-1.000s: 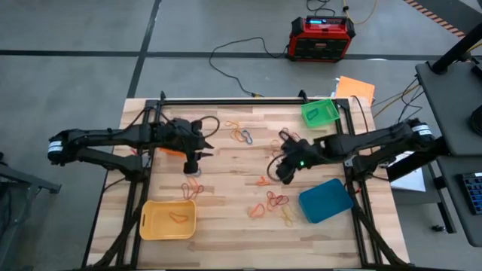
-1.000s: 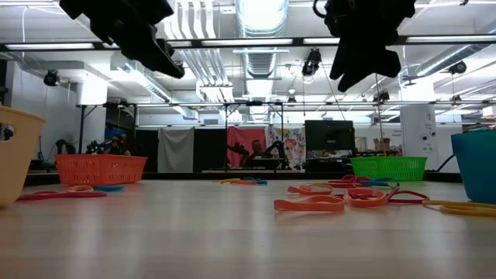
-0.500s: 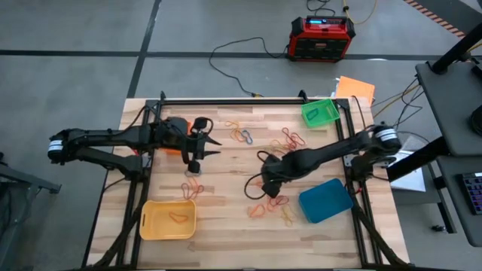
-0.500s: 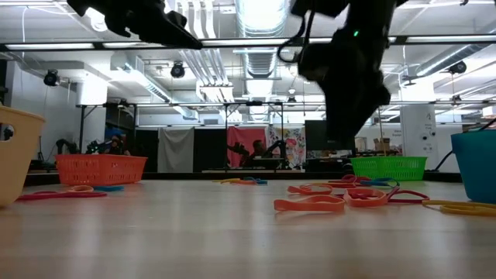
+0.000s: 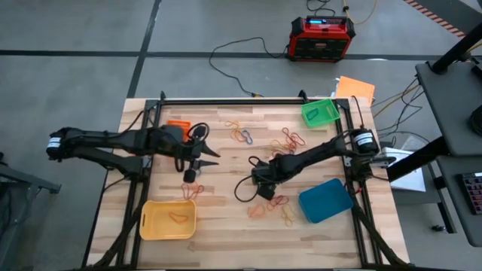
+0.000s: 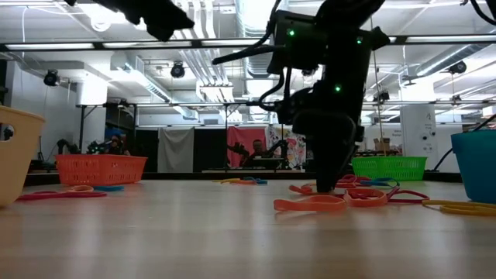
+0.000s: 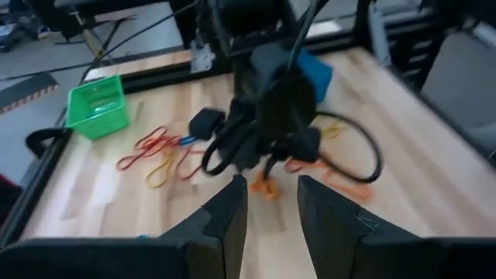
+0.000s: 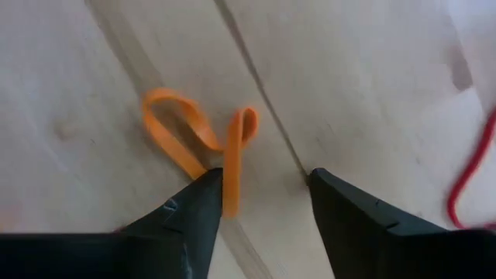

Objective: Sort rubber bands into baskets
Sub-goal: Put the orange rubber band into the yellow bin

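Rubber band [image 8: 203, 141], orange, lies on the surface [image 5: 226, 177] between the spread fingers [image 8: 190, 221] of the right end effector [image 5: 261, 183], touching one. Left end effector [image 5: 190, 175] hovers narrow, well left.

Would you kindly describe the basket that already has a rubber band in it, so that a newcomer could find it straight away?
Start at the wooden table and go to its near-left corner, below the left arm. There sits the yellow basket, with one orange rubber band lying inside. It is the widest of the baskets and has handle slots in its ends.
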